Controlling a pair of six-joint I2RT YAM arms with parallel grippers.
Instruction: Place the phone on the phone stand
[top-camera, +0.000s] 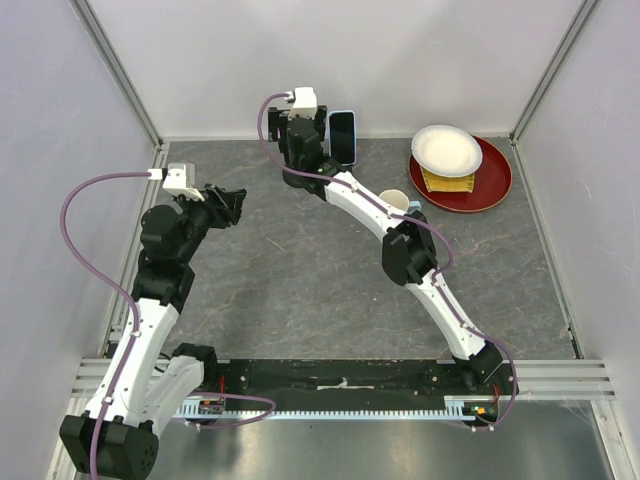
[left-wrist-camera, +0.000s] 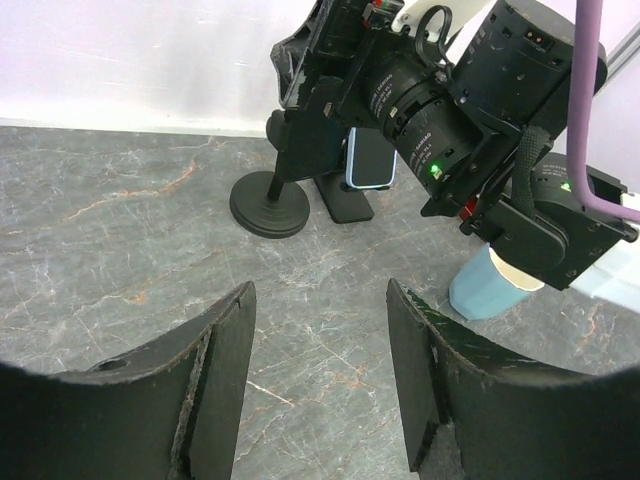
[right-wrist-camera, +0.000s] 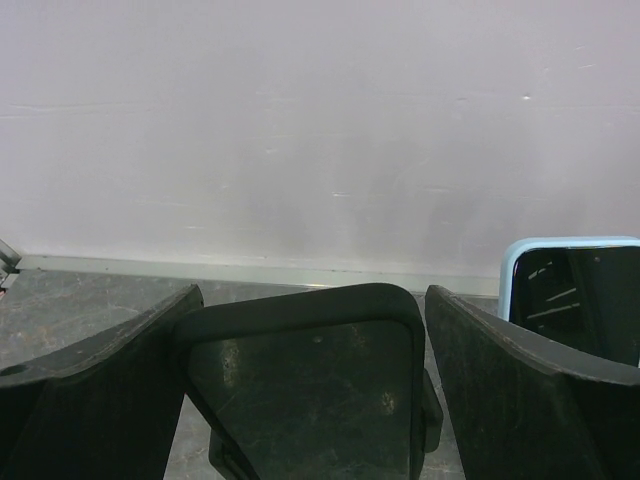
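Noting status from the largest item down.

Desk (top-camera: 300, 290): grey, stone-patterned, and it carries everything.

Right claw (right-wrist-camera: 312, 300), reached out to the back wall: its jaws are wide apart and straddle a black-cased phone on the round-based phone stand (left-wrist-camera: 268, 205). That phone rests on the stand's plate.

Left claw (left-wrist-camera: 318, 300): its jaws are apart with nothing between them, and it hovers over the desk well short of the stand.

Phone (left-wrist-camera: 372, 165), blue case: it stands upright just beside the right claw, outside its jaws. It seems propped on a second, flat-footed black holder (left-wrist-camera: 345, 205); we cannot see how it is seated there.

Our judgement: neither claw holds the phone. If the flat-footed holder is the intended stand, the placing looks done and only withdrawal is left. If the round-based one is intended, the black phone is already there and only withdrawal remains.
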